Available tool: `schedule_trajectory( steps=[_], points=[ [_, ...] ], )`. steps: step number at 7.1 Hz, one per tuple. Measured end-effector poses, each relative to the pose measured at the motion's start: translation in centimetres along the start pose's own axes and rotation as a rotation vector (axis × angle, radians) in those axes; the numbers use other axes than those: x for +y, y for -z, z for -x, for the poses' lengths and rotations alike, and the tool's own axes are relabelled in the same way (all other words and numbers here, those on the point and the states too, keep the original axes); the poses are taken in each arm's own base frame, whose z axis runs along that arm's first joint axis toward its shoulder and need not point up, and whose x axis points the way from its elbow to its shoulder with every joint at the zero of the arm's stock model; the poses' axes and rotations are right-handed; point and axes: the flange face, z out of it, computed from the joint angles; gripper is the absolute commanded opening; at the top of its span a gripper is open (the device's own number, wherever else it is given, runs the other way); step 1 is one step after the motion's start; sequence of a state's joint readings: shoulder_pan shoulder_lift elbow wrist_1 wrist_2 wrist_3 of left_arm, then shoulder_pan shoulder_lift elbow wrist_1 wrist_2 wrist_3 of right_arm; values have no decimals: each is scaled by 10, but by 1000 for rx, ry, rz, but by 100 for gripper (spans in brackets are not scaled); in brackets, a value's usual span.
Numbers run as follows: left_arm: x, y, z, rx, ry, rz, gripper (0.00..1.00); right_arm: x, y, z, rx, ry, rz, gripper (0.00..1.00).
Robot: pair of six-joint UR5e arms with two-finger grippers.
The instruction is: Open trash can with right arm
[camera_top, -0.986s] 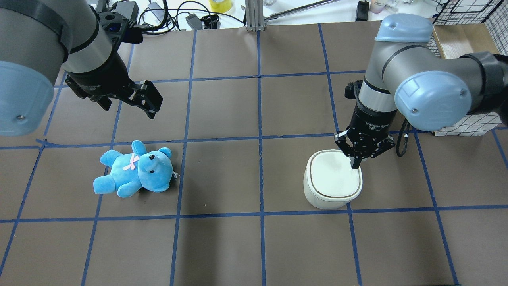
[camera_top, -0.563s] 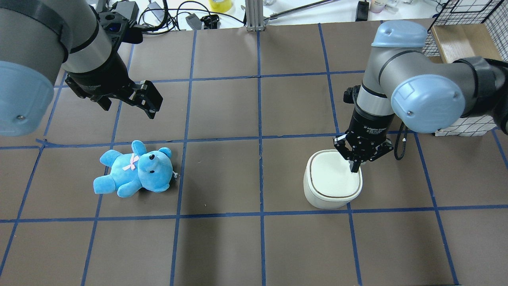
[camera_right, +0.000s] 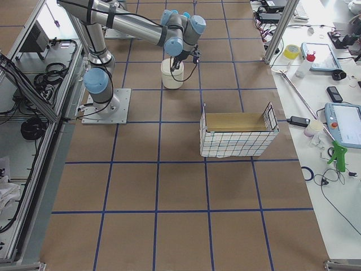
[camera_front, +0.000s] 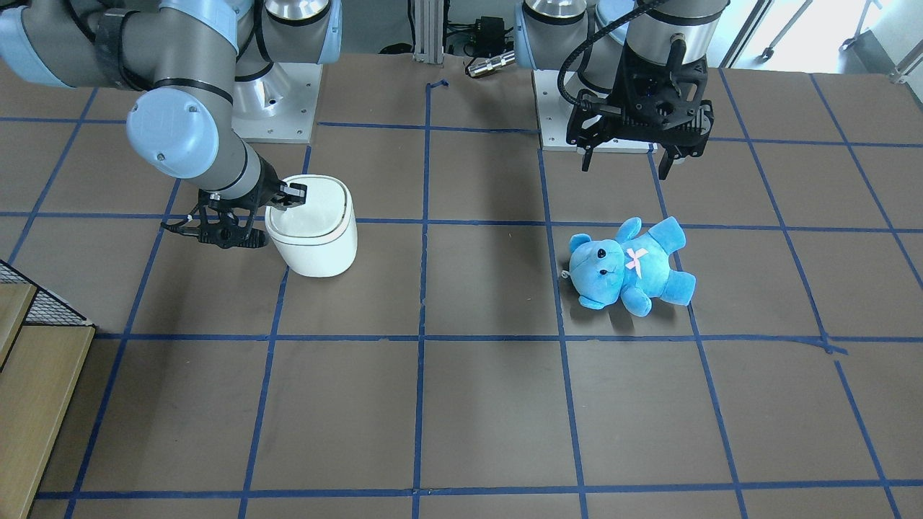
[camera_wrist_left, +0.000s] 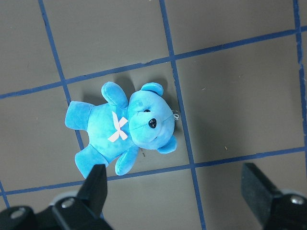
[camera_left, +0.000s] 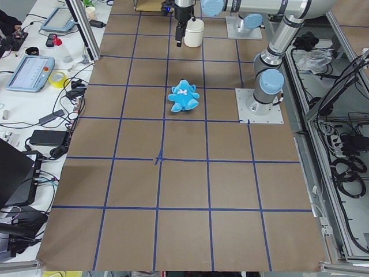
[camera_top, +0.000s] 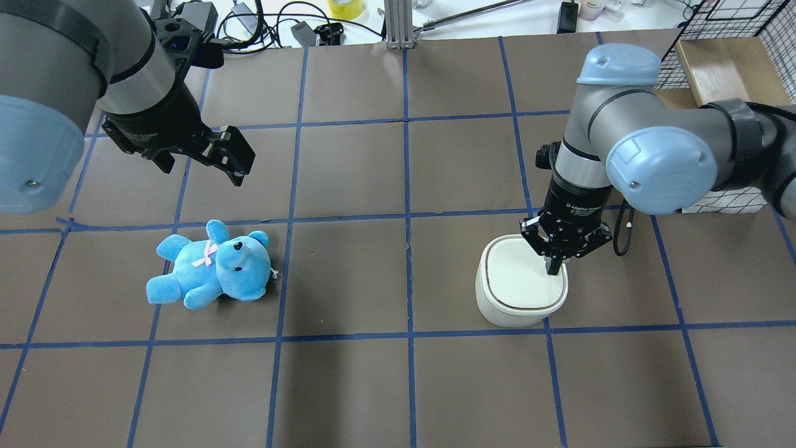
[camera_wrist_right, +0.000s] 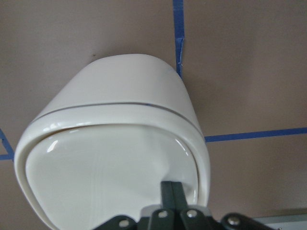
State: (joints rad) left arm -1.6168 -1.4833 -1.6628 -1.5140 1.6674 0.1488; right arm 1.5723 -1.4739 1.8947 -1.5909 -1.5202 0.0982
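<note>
The white trash can [camera_top: 519, 292] stands right of the table's middle with its flat lid down; it also shows in the front view [camera_front: 317, 241] and close up in the right wrist view [camera_wrist_right: 120, 91]. My right gripper [camera_top: 552, 267] is shut, fingers together and pointing down. Its tips rest on the lid near its right rim, as the front view [camera_front: 290, 196] and the right wrist view [camera_wrist_right: 172, 189] show. My left gripper [camera_top: 202, 163] hangs open and empty above the table, beyond the blue teddy bear [camera_top: 211, 264]. The left wrist view shows the bear [camera_wrist_left: 124, 129] below the open left gripper [camera_wrist_left: 177, 191].
A wire-mesh basket with a wooden bottom [camera_top: 727, 56] stands at the far right, behind my right arm's elbow. Cables and small devices [camera_top: 267, 25] lie along the far table edge. Blue tape lines divide the brown table [camera_top: 404, 386] into squares.
My right gripper has moved a little nearer and lower along the lid's right side, still shut. The lid stays down. The left arm and the bear have not moved.
</note>
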Motion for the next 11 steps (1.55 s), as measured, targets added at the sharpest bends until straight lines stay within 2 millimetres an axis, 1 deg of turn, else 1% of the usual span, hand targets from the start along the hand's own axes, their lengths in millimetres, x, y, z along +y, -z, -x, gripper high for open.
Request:
schedule_trajectory(
  steps=[1, 2, 3, 4, 5, 6, 8, 9, 10, 11],
  points=[
    [0, 0, 0, 0, 0, 0, 100, 0, 1, 0, 3, -2, -1, 0],
    [0, 0, 0, 0, 0, 0, 100, 0, 6, -1, 9, -8, -8, 0],
    [0, 0, 0, 0, 0, 0, 100, 2, 16, -1, 11, -15, -19, 6],
    [0, 0, 0, 0, 0, 0, 100, 5, 32, 0, 8, -19, -32, 38],
    [0, 0, 0, 0, 0, 0, 100, 7, 56, 0, 4, -20, -59, 82],
    [0, 0, 0, 0, 0, 0, 100, 7, 85, 1, 1, -18, -110, 100],
    [0, 0, 0, 0, 0, 0, 100, 7, 141, -1, 4, -20, -232, 100],
    [0, 0, 0, 0, 0, 0, 100, 8, 164, -4, 26, -21, -288, 100],
    [0, 0, 0, 0, 0, 0, 100, 11, 181, -6, 42, -21, -338, 100],
    [0, 0, 0, 0, 0, 0, 100, 17, 194, -7, 45, -20, -381, 100]
  ],
)
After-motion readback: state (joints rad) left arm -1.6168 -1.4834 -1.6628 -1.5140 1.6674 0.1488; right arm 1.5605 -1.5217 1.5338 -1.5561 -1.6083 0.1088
